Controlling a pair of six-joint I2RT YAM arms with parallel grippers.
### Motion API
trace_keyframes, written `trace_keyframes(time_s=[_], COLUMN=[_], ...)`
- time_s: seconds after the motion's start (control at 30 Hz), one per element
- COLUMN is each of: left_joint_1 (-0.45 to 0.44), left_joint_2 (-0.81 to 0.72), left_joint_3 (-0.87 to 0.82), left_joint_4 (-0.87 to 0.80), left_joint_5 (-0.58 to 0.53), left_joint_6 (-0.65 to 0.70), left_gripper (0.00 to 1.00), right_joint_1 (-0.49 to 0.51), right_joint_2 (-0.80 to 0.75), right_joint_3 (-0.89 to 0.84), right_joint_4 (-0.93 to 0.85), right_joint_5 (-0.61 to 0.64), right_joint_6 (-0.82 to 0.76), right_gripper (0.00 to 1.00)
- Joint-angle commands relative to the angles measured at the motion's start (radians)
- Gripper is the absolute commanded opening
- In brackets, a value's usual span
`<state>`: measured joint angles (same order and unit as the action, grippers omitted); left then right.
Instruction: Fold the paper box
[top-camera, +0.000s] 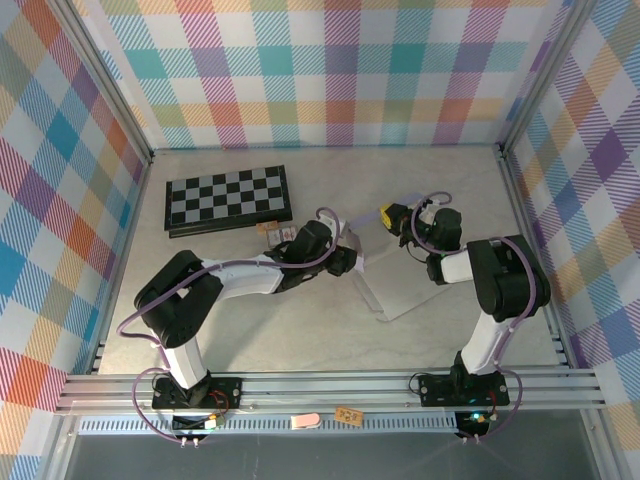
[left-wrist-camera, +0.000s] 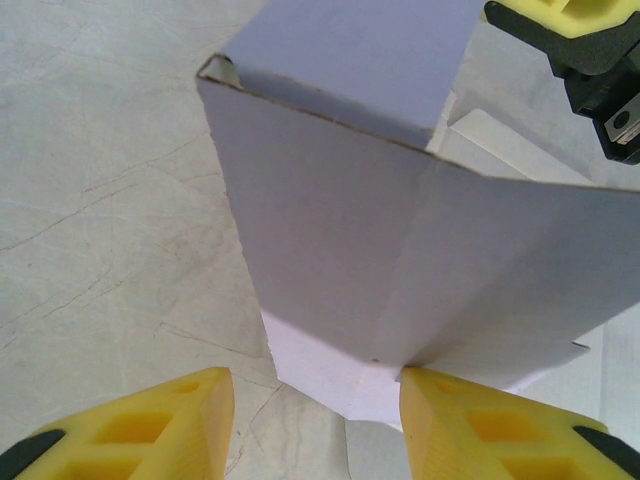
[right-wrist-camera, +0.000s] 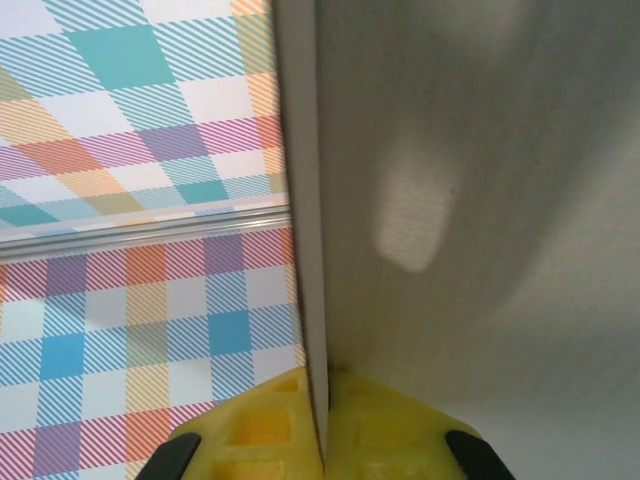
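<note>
While the right pincer is pressed together on a thin upright wall of the paper box, nipping the card's edge between both yellow fingers, the left pincer stands roughly half spread and grips nothing. Its fingertips flank the box's low front flap; contact with the card unclear. Box sits mid-tabletop between the two arms, part-folded, lavender panels raised, just off the right end of the checkerboard.
</note>
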<state>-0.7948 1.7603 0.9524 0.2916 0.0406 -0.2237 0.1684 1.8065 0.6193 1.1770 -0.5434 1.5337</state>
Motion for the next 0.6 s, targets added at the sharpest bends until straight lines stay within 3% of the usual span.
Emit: trace_keyframes(time_s=[0.0,0.57], left_joint_1=[-0.019,-0.046], left_joint_2=[-0.026,-0.022], left_joint_3=[0.005,-0.045], left_joint_4=[0.064,0.191], left_joint_5=[-0.022,-0.076], left_joint_6=[-0.012,-0.043], left_gripper=[0.48,0.47], right_joint_1=[-0.002,-0.001], right_joint_2=[0.019,0.033], right_joint_3=[-0.025,-0.018], right_joint_4=[0.059,0.076], right_joint_5=[-0.021,-0.024], right_joint_6=[0.011,0.023], right_gripper=[0.00,0.00])
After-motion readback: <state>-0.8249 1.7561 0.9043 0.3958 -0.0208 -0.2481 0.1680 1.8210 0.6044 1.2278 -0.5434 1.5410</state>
